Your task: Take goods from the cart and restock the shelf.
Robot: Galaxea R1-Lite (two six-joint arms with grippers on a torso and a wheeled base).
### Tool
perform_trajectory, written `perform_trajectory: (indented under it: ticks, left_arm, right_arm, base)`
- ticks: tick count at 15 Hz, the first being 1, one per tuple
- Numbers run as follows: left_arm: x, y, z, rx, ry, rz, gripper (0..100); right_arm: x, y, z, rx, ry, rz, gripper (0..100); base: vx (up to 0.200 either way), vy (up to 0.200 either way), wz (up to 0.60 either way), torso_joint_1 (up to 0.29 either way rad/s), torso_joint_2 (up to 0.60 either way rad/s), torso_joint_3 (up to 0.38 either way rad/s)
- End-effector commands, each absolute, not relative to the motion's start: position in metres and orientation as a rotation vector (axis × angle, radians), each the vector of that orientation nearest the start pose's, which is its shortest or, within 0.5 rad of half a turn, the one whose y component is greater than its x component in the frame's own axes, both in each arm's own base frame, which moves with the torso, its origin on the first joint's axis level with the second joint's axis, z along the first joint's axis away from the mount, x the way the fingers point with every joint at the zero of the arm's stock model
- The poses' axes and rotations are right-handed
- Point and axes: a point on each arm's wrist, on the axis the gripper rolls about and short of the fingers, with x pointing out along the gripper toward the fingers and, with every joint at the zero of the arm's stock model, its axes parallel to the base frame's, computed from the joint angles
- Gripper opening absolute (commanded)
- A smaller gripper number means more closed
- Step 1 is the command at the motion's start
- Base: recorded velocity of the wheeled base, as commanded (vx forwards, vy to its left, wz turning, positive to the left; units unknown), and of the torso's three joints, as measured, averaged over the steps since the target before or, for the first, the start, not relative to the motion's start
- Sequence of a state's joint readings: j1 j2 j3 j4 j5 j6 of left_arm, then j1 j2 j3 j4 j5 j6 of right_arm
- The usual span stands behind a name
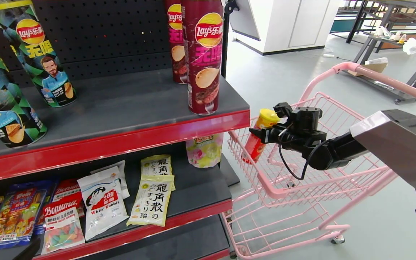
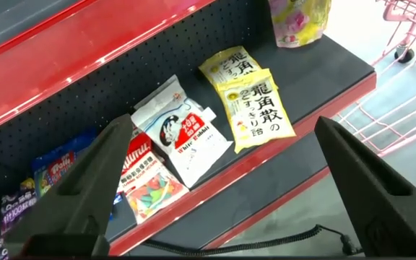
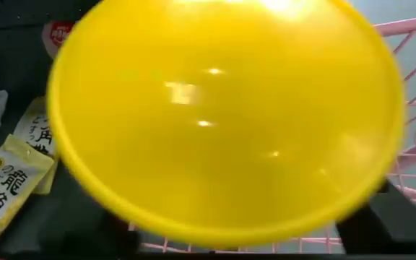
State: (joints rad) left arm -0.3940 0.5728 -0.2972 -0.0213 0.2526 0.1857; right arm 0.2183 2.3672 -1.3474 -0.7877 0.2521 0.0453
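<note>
The right end effector grips a yellow-lidded red can at the shelf-side rim of the cart, likely bound for the shelf. The left end effector gapes open.

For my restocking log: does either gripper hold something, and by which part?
The right gripper holds the red can by its upper body, just below the yellow lid. The left gripper is open and holds nothing.

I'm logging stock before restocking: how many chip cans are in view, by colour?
green chip cans: 2
maroon chip cans: 2
red chip can: 1
Total: 5
</note>
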Motion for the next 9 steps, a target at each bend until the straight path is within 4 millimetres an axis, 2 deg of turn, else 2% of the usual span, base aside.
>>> perform_trajectory:
  ticks: [1,3,4,7,8,9]
  left_arm:
    - [0.037,-0.009,0.163,0.267,0.234,-0.163,100]
    - [0.037,-0.009,0.163,0.268,0.237,-0.163,100]
    - [0.037,-0.010,0.164,0.268,0.235,-0.168,100]
    - [0.041,-0.012,0.170,0.259,0.228,-0.204,100]
    - [0.043,-0.013,0.175,0.256,0.224,-0.222,100]
    - [0.045,-0.014,0.179,0.254,0.218,-0.226,100]
  right_arm:
    - [0.461,0.109,0.071,0.074,0.255,0.460,0]
    - [0.455,0.108,0.093,0.076,0.217,0.431,0]
    - [0.441,0.104,0.113,0.075,0.206,0.414,0]
    - [0.396,0.093,0.179,0.041,0.120,0.388,0]
    - [0.366,0.080,0.223,0.017,0.062,0.323,0]
    - [0.351,0.074,0.243,0.018,0.042,0.308,0]
  base:
    - [0.000,0.000,0.00,0.000,0.00,0.000]
    - [0.000,0.000,0.00,0.000,0.00,0.000]
    - [0.000,0.000,0.00,0.000,0.00,0.000]
    - [0.000,0.000,0.00,0.000,0.00,0.000]
    - [0.000,0.000,0.00,0.000,0.00,0.000]
    - [0.000,0.000,0.00,0.000,0.00,0.000]
